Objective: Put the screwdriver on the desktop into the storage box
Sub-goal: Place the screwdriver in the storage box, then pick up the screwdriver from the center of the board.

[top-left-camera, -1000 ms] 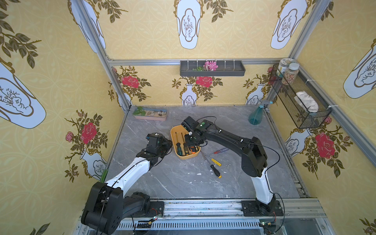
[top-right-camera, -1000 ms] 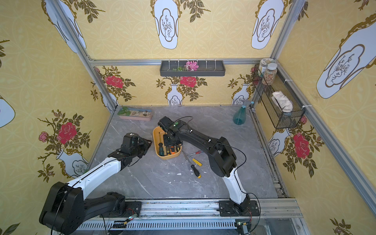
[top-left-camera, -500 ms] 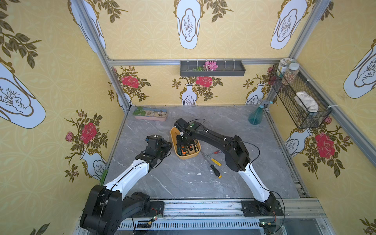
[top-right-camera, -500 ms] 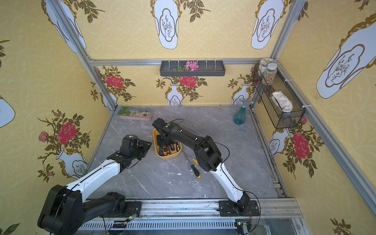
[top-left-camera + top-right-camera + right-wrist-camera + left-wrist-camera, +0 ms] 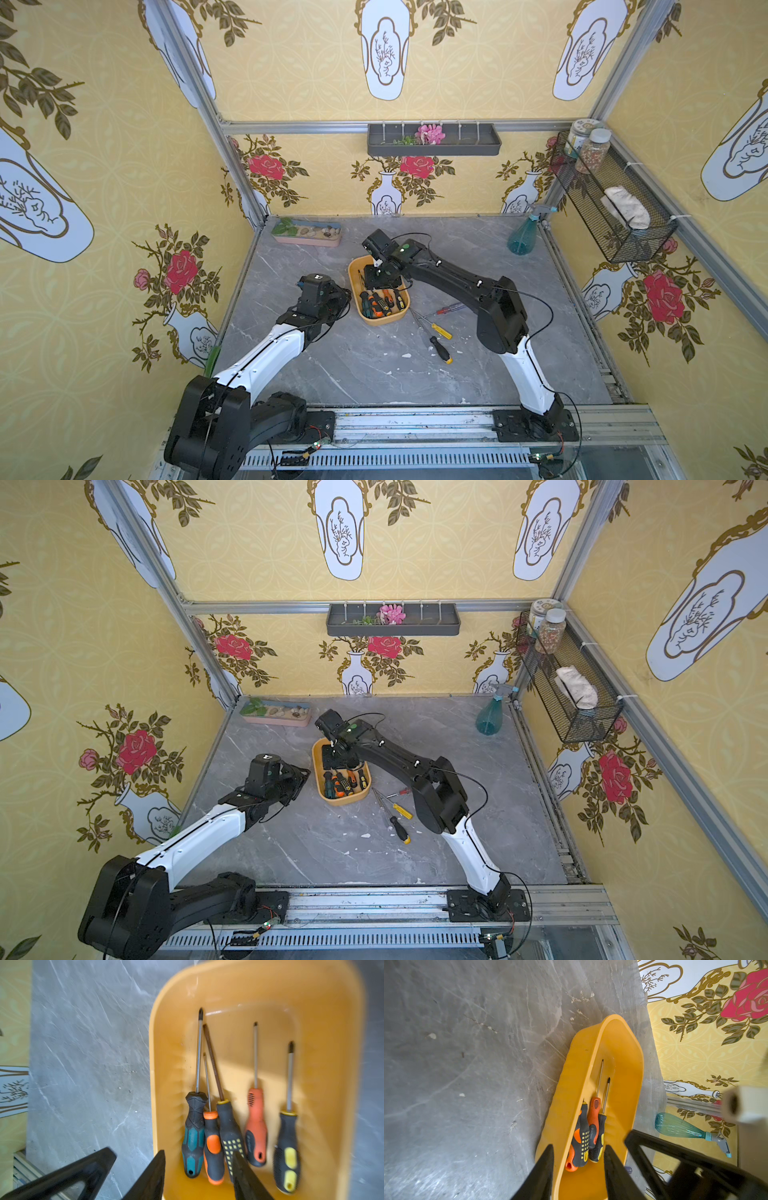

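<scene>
Grey table (image 5: 374,374) carries three loose screwdrivers (image 5: 440,331) to the near right of the right end effector (image 5: 198,1150), which hangs parted and empty over the storage box (image 5: 384,320) holding five; left end effector (image 5: 579,1145) sits part-open, empty, at the box's rim.

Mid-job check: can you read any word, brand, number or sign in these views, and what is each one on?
No text reads for certain.
On the orange-handled screwdriver in the storage box: dark print along the handle, too small in the left wrist view, blurred in the right wrist view.
On a jar in the wire basket: label too small to read.
On the left arm's wrist housing: a white emblem, no letters legible.
</scene>
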Controlling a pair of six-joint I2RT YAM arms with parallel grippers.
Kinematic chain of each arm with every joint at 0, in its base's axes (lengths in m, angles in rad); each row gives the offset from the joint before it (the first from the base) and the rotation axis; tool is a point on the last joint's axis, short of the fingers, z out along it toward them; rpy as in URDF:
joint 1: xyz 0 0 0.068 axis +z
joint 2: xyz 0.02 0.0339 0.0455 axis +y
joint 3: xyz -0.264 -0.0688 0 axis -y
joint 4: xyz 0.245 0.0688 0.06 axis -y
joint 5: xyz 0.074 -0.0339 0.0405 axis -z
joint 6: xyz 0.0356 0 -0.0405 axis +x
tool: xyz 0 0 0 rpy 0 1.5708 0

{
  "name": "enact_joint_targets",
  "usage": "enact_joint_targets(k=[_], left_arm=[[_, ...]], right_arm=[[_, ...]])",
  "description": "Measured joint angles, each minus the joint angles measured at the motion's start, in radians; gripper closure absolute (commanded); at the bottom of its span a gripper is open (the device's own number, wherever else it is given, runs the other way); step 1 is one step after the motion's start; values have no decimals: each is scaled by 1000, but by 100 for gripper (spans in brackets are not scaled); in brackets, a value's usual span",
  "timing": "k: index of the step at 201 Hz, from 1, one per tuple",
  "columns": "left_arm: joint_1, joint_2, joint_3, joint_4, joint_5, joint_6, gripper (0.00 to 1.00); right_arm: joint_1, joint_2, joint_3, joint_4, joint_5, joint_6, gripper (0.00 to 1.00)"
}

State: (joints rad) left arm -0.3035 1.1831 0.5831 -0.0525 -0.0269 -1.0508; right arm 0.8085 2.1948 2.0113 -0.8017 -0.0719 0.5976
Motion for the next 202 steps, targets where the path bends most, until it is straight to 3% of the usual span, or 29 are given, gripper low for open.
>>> enact_joint_targets(k=[61, 84, 117, 163, 202], left_arm=[[2, 32, 0, 32, 20, 0, 58], [2, 44, 0, 42, 23, 0, 58], [2, 50, -6, 54, 24, 0, 58], [2, 32, -17, 59, 27, -4, 58], [2, 21, -23, 58, 27, -5, 58]], right_arm=[[19, -343, -466, -81, 76, -44, 51], [41, -410, -578, -114, 88, -38, 52], [53, -421, -676, -118, 96, -15, 60], [53, -369, -692, -87, 98, -4, 69], [53, -322, -698, -50, 97, -23, 70]])
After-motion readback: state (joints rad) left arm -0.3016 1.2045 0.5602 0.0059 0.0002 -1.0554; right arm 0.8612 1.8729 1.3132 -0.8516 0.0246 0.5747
